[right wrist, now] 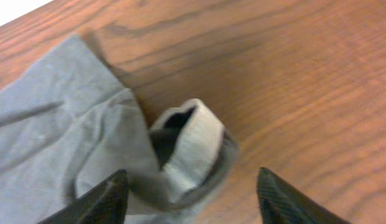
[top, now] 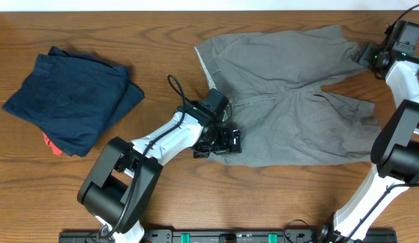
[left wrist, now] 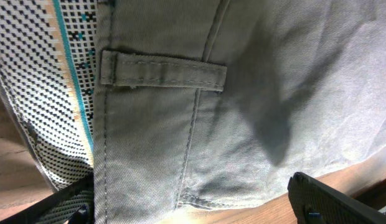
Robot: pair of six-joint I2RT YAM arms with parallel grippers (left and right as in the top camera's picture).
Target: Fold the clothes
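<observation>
The grey shorts (top: 284,94) lie spread flat on the table, waistband to the left and legs to the right. My left gripper (top: 222,142) is at the near corner of the waistband. In the left wrist view its fingers (left wrist: 193,208) are open wide over the grey fabric (left wrist: 243,93), close to a belt loop (left wrist: 162,71) and the patterned inner waistband (left wrist: 43,74). My right gripper (top: 372,55) is at the far right leg hem. Its fingers (right wrist: 193,199) are open, with the curled-up hem (right wrist: 190,146) between them.
A folded dark navy garment (top: 71,101) lies at the left of the wooden table (top: 162,40), with a small red-orange scrap (top: 53,145) showing under its near edge. The table's far edge runs just behind the shorts.
</observation>
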